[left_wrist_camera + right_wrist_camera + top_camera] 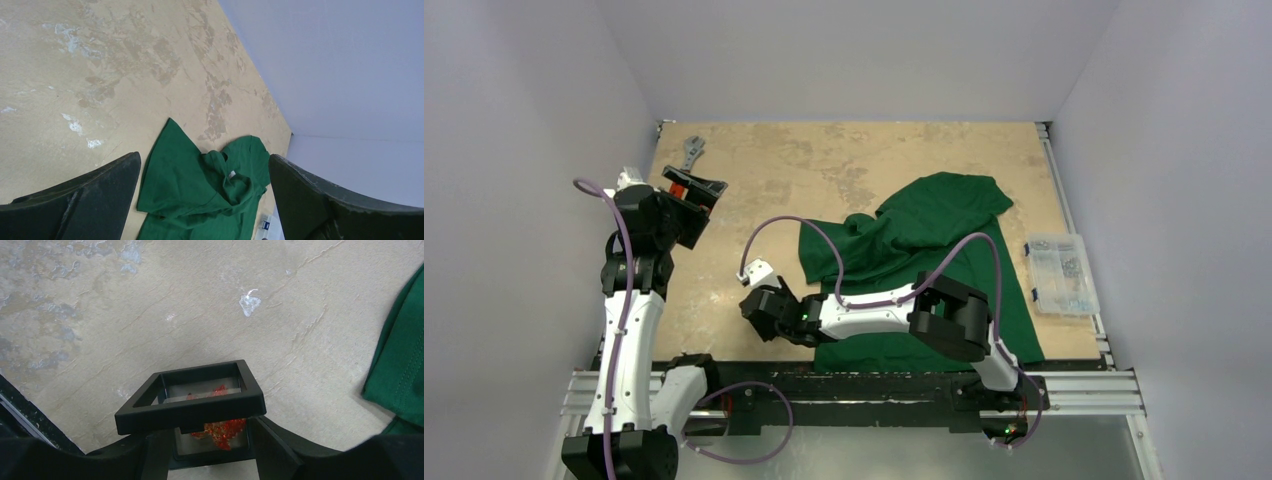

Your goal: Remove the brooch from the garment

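Right hand (pixel 212 440) straddles black square frame case (pixel 192 407) holding tiny orange-red leaf-shaped brooch (pixel 223 429); clenched or released unclear | brooch apparently off dark green T-shirt (pixel 400 360) | next, likely: let go, lift clear

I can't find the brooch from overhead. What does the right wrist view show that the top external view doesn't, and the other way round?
Right wrist only: the orange-red brooch inside a black frame case, flanked by the right jaws. Top external only: the left arm, the right arm, the wrench and the clear parts box. Both: the green garment, only its edge from the wrist, and the tan table.
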Controlling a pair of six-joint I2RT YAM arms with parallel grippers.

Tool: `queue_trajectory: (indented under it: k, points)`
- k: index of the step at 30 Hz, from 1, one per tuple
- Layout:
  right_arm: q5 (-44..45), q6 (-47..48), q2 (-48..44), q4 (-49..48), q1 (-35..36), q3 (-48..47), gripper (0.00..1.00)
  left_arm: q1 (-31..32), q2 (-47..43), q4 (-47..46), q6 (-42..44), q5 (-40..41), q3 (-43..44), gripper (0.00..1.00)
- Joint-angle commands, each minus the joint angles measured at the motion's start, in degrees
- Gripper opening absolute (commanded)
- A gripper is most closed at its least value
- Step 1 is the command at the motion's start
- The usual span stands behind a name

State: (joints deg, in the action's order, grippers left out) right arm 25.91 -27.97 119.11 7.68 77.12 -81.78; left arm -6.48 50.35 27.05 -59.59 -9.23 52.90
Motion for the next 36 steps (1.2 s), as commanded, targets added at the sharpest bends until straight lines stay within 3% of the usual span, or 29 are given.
queue_trajectory:
  k: [1,8,14,30,36]
  points:
    - [0.29,0.54,-1.24,-2.15,-0.13,-1.42,0.62,-0.47,-0.17,-1.91,-0.44,-0.71,1.63,1.0]
    - [-0.15,0.63,-1.85,-2.32,-0.1,-0.97,0.7,-0.49,0.02,-1.82,-0.41,-0.79,1.81,1.0]
    - [-0.52,0.59,-3.76,-2.17,-0.09,-0.22,0.83,-0.55,-0.11,-1.7,0.03,-0.57,1.62,1.0]
    - [-3.5,-0.95,-13.62,-0.26,-0.13,9.19,0.85,-0.47,0.91,-0.58,2.77,-0.55,2.29,1.0]
    - [-3.79,2.47,-20.02,-1.4,-0.6,14.1,0.87,-0.51,5.57,6.78,13.71,-5.37,8.72,1.0]
